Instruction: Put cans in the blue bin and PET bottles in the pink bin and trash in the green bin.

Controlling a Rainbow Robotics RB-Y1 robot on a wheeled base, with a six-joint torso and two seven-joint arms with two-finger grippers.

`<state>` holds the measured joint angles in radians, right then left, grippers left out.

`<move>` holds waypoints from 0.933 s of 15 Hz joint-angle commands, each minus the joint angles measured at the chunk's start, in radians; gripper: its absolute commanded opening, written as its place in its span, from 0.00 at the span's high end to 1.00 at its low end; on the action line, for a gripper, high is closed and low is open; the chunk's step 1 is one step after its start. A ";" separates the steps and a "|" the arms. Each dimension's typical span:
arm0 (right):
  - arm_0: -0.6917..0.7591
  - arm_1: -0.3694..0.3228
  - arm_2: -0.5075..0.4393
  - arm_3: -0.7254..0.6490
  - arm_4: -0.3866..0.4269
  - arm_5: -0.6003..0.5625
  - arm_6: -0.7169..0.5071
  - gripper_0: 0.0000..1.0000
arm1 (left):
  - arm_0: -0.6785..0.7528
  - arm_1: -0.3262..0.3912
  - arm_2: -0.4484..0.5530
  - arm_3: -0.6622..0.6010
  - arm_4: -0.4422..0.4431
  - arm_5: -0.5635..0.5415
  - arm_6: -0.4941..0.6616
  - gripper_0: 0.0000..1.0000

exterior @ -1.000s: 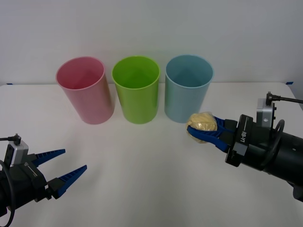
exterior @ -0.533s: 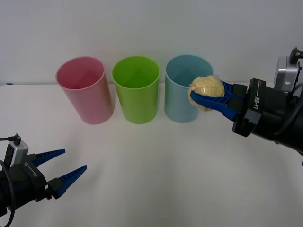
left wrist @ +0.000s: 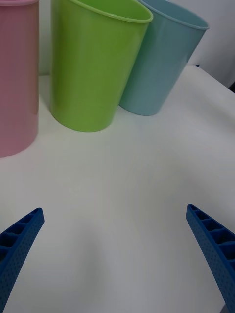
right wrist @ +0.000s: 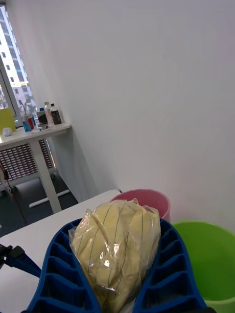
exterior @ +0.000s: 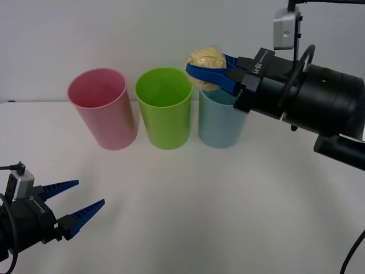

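White tabletop carries 3 bins. Since 1 second ago the right gripper (exterior: 204, 71), clamping the trash (exterior: 206, 60), has climbed from beside the blue bin (exterior: 219, 125) toward the green bin (exterior: 164, 114); release looks close. Left gripper (exterior: 82, 201) waits spread.

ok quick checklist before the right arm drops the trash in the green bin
1. Grip on the trash: right gripper is shut on it, wad held between both fingers. Ok.
2. Height: the wad sits above the bin rims. Ok.
3. Position over the green bin: in the front view the wad hangs between the green rim and the blue bin, not over the green opening. Not ok.
4. Green bin upright, mouth open. Ok.
5. Pink bin stands out of the path. Ok.
6. Left gripper: open, low near the table's front, away from the bins. Ok.
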<state>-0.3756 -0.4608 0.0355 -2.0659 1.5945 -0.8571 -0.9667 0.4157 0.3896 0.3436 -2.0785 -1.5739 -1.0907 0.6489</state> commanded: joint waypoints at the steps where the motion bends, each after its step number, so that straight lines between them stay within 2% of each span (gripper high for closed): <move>1: -0.108 0.008 0.064 0.098 0.064 0.036 -0.047 1.00 | 0.000 0.000 0.000 0.000 0.000 0.000 0.000 0.00; 9: -0.390 0.130 0.162 0.421 0.271 0.050 -0.092 1.00 | 0.000 0.000 0.000 0.000 0.000 0.000 0.000 0.00; 14: -0.549 0.151 0.248 0.625 0.386 0.067 -0.158 1.00 | 0.000 0.000 0.000 0.000 0.000 0.000 0.000 0.00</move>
<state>-0.9021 -0.3100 0.2692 -1.4642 1.9646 -0.7900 -1.1069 0.4157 0.3896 0.3436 -2.0785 -1.5739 -1.0907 0.6489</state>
